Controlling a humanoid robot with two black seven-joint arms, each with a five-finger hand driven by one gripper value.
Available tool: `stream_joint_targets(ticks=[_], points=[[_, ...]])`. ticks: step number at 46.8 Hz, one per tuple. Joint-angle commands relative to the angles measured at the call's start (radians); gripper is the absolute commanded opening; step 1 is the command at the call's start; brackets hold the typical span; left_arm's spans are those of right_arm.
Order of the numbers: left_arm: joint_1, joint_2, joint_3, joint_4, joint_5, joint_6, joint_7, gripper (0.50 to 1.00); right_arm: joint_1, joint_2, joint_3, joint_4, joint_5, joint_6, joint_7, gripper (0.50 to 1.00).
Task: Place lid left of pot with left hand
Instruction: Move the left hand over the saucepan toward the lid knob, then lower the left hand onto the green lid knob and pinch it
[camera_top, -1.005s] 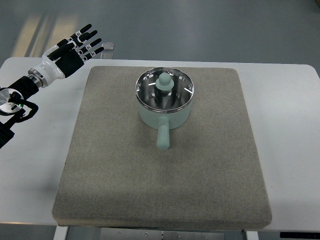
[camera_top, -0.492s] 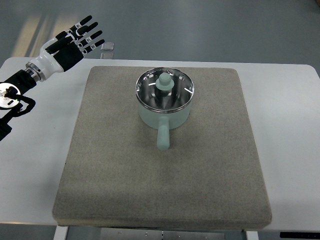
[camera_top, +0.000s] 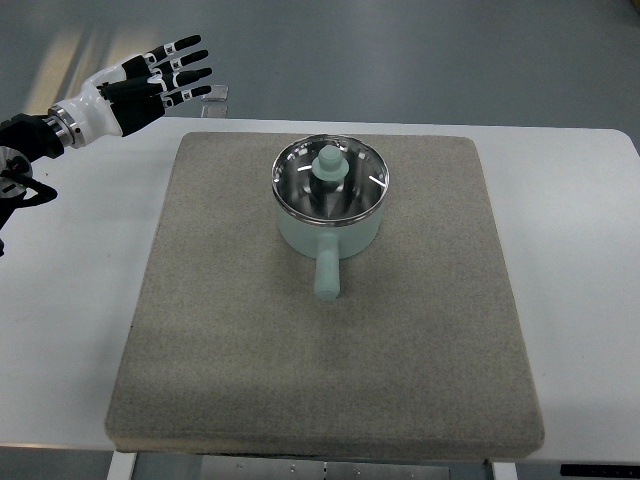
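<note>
So the pale green pot (camera_top: 330, 205) sits on the grey mat (camera_top: 320, 340) toward the back of the white counter (camera_top: 580, 260), handle pointing at the near edge, and the lid (camera_top: 328, 172) is on top of it with its green knob sticking up. Left robot hand (camera_top: 150, 80) hovers over the counter's far left corner, fingers spread and holding nothing, well apart from the lid and off to its left.
</note>
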Motion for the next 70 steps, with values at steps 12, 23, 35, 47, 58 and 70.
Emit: stream_joint_targets(ticks=[12,23,35,47,58,70], points=[[-0.049,0.018,0.013,-0.075,0.387,0.000,-0.186,0.996,0.000,0.000,0.000,0.000,0.000,0.000,0.000,0.921],[-0.179,0.023,0.065,-0.091,0.553,0.000,-0.190,0.994,0.000,0.000,0.000,0.000,0.000,0.000,0.000,0.921],[-0.288,0.023,0.199,-0.109,0.697,0.000,-0.192,0.996,-0.001,0.000,0.000,0.000,0.000,0.000,0.000,0.921],[-0.322,0.029,0.229,-0.215,1.004,0.000,-0.192,0.994,-0.001,0.000,0.000,0.000,0.000,0.000,0.000,0.921],[-0.342,0.032,0.229,-0.324,1.167,0.000,-0.192,0.990,0.000,0.000,0.000,0.000,0.000,0.000,0.000,0.921],[-0.432,0.037,0.298,-0.401,1.262,0.000,-0.191,0.990,0.000,0.000,0.000,0.000,0.000,0.000,0.000,0.921]])
